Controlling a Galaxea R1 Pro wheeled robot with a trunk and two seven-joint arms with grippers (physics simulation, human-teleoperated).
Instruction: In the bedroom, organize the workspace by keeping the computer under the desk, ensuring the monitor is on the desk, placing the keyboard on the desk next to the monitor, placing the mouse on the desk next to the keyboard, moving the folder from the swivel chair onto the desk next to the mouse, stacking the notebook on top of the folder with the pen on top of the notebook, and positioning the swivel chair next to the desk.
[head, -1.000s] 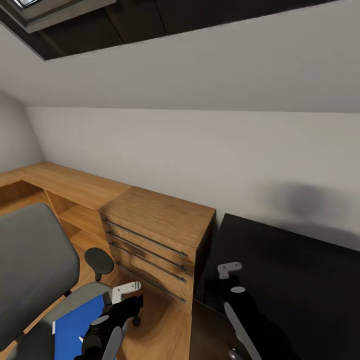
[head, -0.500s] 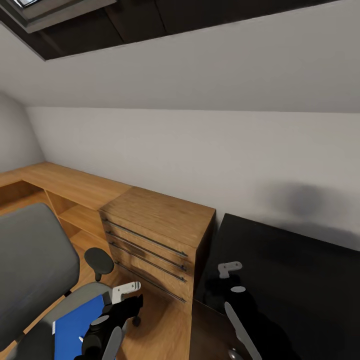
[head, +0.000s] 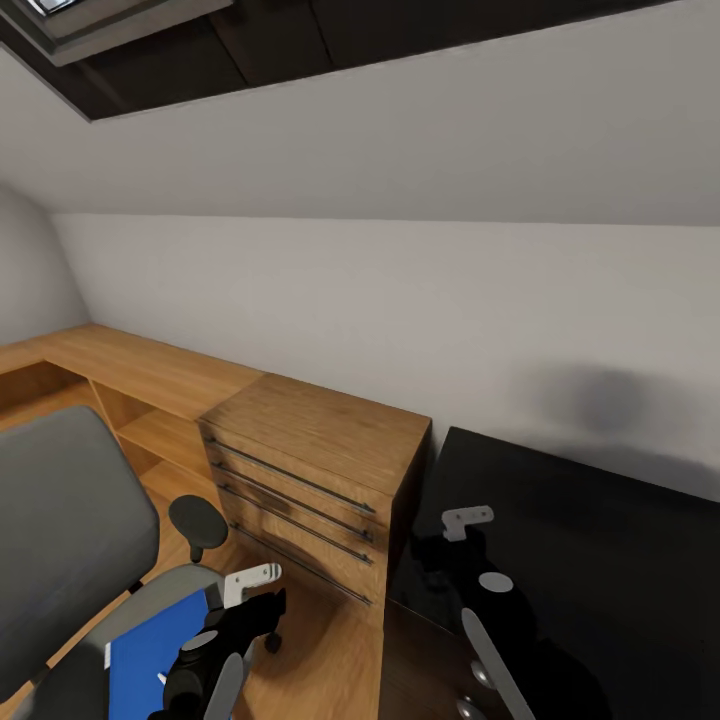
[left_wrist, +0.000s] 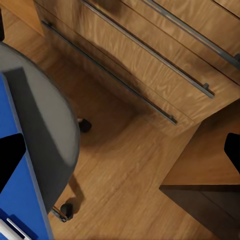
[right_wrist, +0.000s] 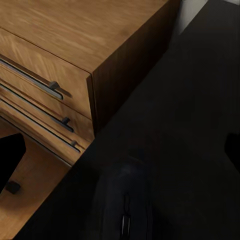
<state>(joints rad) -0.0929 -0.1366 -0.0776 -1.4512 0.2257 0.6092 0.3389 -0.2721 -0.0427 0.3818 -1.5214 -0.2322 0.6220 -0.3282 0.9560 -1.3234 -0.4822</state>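
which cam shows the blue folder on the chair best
The head view: the blue folder lies flat on the swivel chair seat, partly hidden behind the left claw. The left wrist view catches just a strip of the folder's edge. The right wrist view looks at the drawer unit instead.

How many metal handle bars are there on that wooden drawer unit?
4. They run across the front of the drawer unit, stacked one below another: top, second, third, bottom. None seem hidden.
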